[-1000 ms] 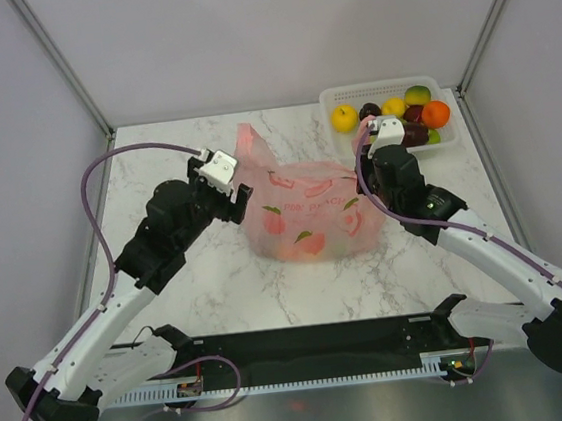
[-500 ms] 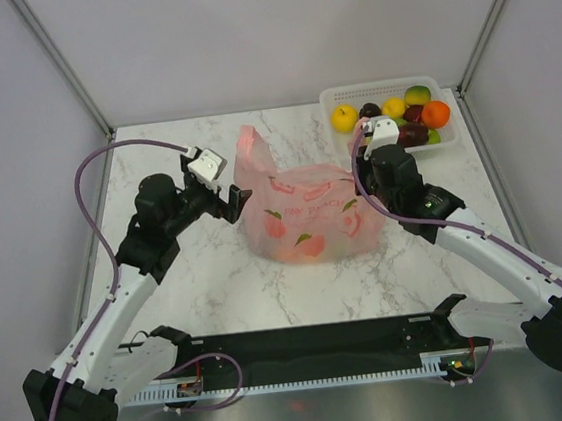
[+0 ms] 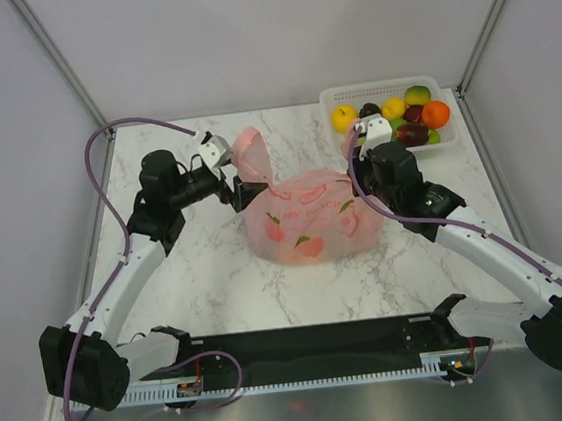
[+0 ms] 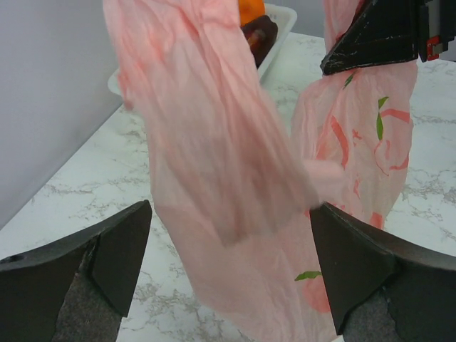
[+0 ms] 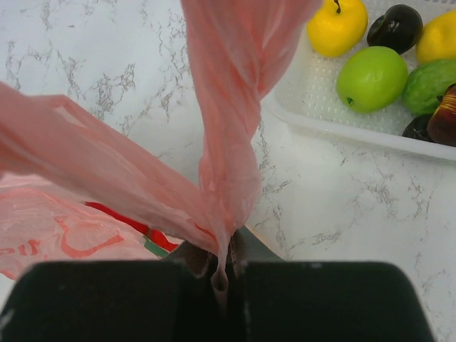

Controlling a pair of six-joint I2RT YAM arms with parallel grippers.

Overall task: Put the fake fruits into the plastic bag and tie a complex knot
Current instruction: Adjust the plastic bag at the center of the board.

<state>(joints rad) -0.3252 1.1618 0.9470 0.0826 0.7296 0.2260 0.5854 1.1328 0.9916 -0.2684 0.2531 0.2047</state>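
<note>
The pink plastic bag [image 3: 307, 218] sits mid-table, its right handle pinched in the closed right gripper [image 5: 221, 260], while the left gripper [image 4: 235, 271] spreads wide around the limp left handle [image 4: 206, 128], which could sway clear before closing; the fake fruits [image 3: 402, 117] lie in the far-right basket [image 3: 379, 88].

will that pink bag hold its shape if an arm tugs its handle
Probably not: the bag lies crumpled and its handle sags in wrinkles, so it should fold and follow the pull. It looks thin, so likely light and apt to slide. It might slip from the right gripper, which pinches only a narrow strip.
</note>
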